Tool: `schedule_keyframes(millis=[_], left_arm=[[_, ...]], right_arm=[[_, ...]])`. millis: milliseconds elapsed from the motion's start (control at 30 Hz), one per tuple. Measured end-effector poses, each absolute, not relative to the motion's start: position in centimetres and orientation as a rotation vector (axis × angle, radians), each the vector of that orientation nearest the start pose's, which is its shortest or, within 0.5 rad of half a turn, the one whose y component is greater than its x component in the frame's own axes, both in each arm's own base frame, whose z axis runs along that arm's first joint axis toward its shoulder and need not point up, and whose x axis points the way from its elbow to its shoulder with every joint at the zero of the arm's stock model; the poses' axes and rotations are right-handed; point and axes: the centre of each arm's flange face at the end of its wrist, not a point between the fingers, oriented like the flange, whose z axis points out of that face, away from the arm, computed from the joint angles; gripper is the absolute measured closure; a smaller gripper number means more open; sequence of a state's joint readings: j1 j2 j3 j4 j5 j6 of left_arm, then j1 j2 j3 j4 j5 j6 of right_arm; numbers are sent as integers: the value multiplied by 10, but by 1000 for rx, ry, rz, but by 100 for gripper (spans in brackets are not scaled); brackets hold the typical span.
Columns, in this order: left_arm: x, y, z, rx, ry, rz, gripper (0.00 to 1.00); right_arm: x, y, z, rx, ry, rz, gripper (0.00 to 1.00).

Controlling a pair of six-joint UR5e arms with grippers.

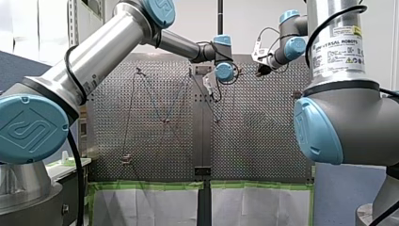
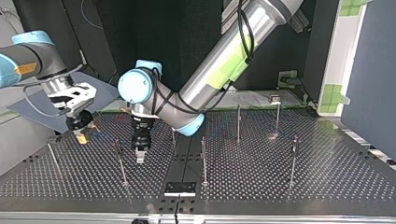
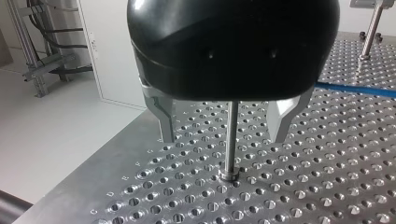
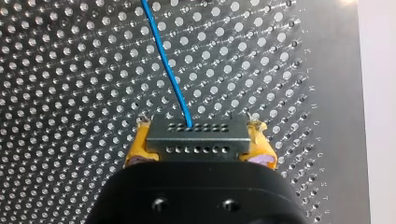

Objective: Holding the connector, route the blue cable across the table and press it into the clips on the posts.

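Right tool clamped on grey connector, yellow pads either side; blue cable runs ahead over perforated tabletop. Left tool spread wide, empty, post between its metal fingers; more posts centre-right of top view.

The left gripper hides the top of the post with its black body. The blue cable leaves the connector, its far end cut off.
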State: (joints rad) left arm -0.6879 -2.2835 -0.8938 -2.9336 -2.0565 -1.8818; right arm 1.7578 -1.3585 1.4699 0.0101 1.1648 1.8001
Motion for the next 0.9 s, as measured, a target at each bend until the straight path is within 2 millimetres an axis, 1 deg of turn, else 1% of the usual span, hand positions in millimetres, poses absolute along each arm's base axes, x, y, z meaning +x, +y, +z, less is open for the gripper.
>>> schedule_keyframes(millis=[533, 833, 867, 900], left_arm=[[543, -558, 387, -141, 1429, -485, 5], [551, -552, 387, -145, 1423, -483, 5], [551, -552, 387, -144, 1422, -485, 5], [546, -556, 387, -142, 1425, -486, 5]], right_arm=[[273, -516, 424, -2234, 1616, -2317, 100], [274, -516, 424, -2234, 1615, -2316, 100], [274, -516, 424, -2234, 1615, -2316, 100], [273, -516, 424, -2234, 1618, -2317, 100]])
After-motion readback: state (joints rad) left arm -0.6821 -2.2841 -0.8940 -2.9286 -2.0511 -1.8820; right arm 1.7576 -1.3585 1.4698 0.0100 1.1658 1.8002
